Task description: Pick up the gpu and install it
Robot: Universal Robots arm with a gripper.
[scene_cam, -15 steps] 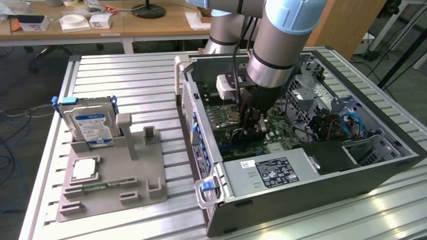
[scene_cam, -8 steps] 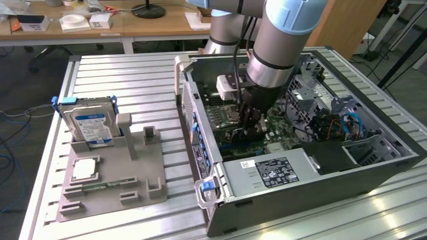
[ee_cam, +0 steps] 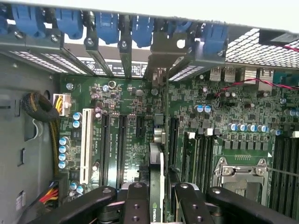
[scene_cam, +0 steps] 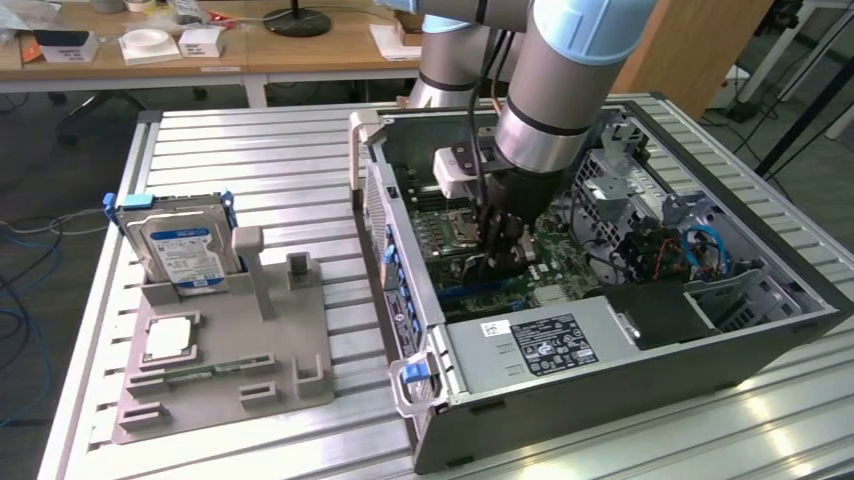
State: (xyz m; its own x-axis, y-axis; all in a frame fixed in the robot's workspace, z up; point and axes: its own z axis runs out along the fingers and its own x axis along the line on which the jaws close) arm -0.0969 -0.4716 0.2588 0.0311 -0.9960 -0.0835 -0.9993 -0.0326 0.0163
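**Green gpu [ee_cam: 156, 161] clamped in the gripper [ee_cam: 156, 200]**

Grey and light-blue, the arm [scene_cam: 574, 80] slants down from the far edge of the slatted metal bench [scene_cam: 240, 160] into the open computer case [scene_cam: 787, 290], which lies on its side. The gripper points straight down at the motherboard [ee_cam: 117, 107]. Its black fingers [ee_cam: 135, 203] press on both faces of the gpu. The card stands on edge over the long slots, with its bracket toward the wall with blue latches [ee_cam: 107, 23]; I cannot tell if it touches a slot. A small white logo sits on its edge, reading NVIDIA. The power supply [scene_cam: 541, 345] label and the hard drive [scene_cam: 187, 250] blue label are unreadable.
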